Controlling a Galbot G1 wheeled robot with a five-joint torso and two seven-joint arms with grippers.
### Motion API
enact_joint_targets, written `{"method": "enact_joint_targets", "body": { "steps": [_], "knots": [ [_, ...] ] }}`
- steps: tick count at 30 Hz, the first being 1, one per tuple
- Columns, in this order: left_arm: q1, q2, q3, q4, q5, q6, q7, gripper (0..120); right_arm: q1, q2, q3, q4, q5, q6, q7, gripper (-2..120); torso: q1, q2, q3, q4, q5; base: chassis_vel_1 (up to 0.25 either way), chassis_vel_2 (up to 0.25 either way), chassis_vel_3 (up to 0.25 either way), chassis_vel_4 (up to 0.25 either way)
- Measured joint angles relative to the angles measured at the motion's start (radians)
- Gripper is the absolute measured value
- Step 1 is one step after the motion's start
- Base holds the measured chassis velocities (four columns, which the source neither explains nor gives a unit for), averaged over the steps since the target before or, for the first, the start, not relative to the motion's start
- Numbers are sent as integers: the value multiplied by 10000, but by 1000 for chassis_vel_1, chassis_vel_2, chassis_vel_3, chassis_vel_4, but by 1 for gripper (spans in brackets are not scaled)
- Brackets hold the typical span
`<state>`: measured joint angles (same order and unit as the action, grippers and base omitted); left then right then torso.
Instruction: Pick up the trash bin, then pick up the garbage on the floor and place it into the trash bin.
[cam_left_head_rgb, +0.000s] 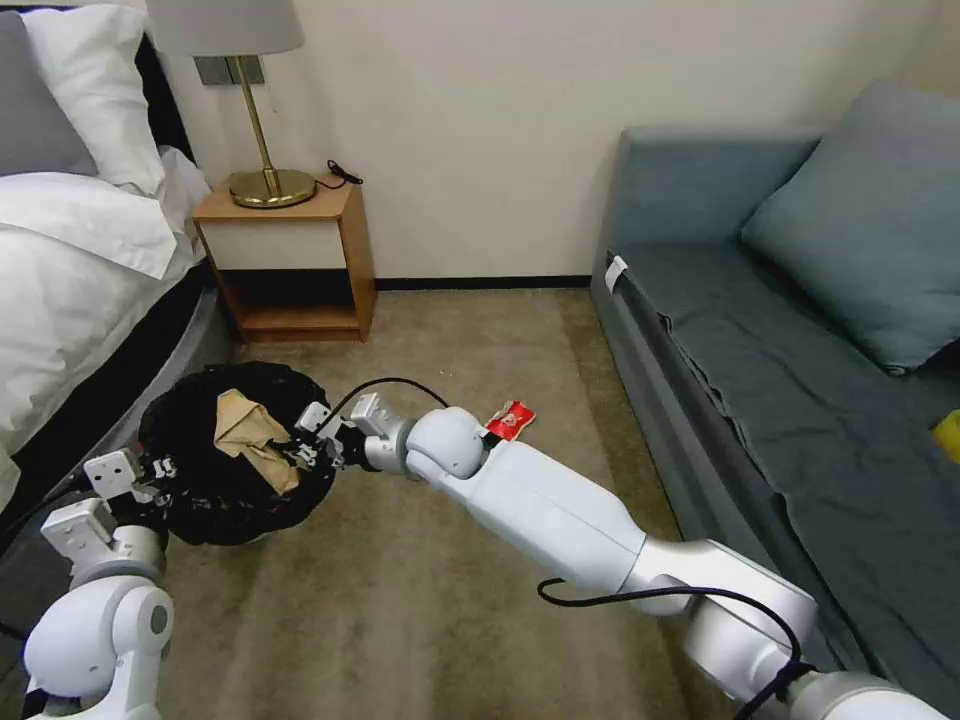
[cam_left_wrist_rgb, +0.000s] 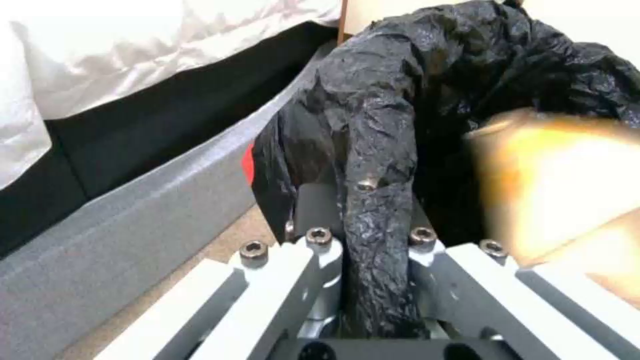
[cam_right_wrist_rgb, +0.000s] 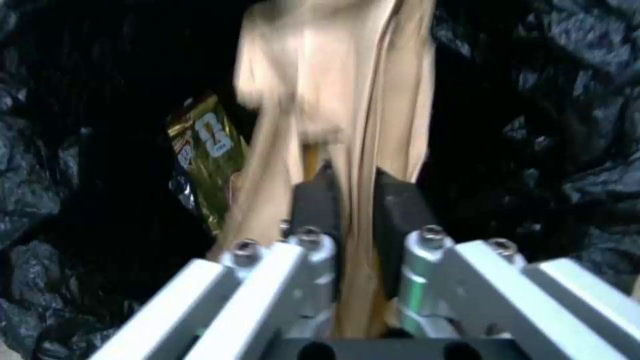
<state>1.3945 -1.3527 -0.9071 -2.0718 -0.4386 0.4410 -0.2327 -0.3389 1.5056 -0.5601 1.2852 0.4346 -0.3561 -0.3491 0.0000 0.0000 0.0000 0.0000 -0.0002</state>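
While the left gripper (cam_left_head_rgb: 160, 468) pinches the bag-covered rim of the trash bin (cam_left_head_rgb: 195, 490), holding it above the carpet (cam_left_head_rgb: 420, 600) beside the bed (cam_left_head_rgb: 70, 260), the right gripper (cam_left_head_rgb: 308, 452) reaches over the bin's mouth. Its pads (cam_right_wrist_rgb: 317, 200) are closed narrowly on a strip of crumpled brown paper (cam_left_head_rgb: 250, 432), which hangs inside the black liner (cam_right_wrist_rgb: 567, 150). A gold-brown foil wrapper (cam_right_wrist_rgb: 203, 150) lies within the bin next to the paper. Beyond the right arm's elbow, a red snack packet (cam_left_head_rgb: 511, 420) rests on the carpet near the grey sofa (cam_left_head_rgb: 780, 330). Farther off, a wooden bedside table (cam_left_head_rgb: 290, 265) stands against the wall, carrying a brass lamp (cam_left_head_rgb: 265, 150).
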Motion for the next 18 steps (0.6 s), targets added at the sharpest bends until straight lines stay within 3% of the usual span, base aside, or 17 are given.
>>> {"method": "enact_joint_targets", "body": {
  "steps": [14, 18],
  "knots": [
    [-104, 21, -6, 291, 85, -81, 7, 4, -138, -155, 419, 758, 434, -13, 371, 66, 0, 0, 0, 0, 1, 0, 0, 0, 0],
    [-171, 86, -147, 533, 173, -226, 14, 4, -193, -330, 898, 857, 634, 5, 847, 86, 0, 0, 0, 0, 3, 0, 0, 0, 0]
  ]
}}
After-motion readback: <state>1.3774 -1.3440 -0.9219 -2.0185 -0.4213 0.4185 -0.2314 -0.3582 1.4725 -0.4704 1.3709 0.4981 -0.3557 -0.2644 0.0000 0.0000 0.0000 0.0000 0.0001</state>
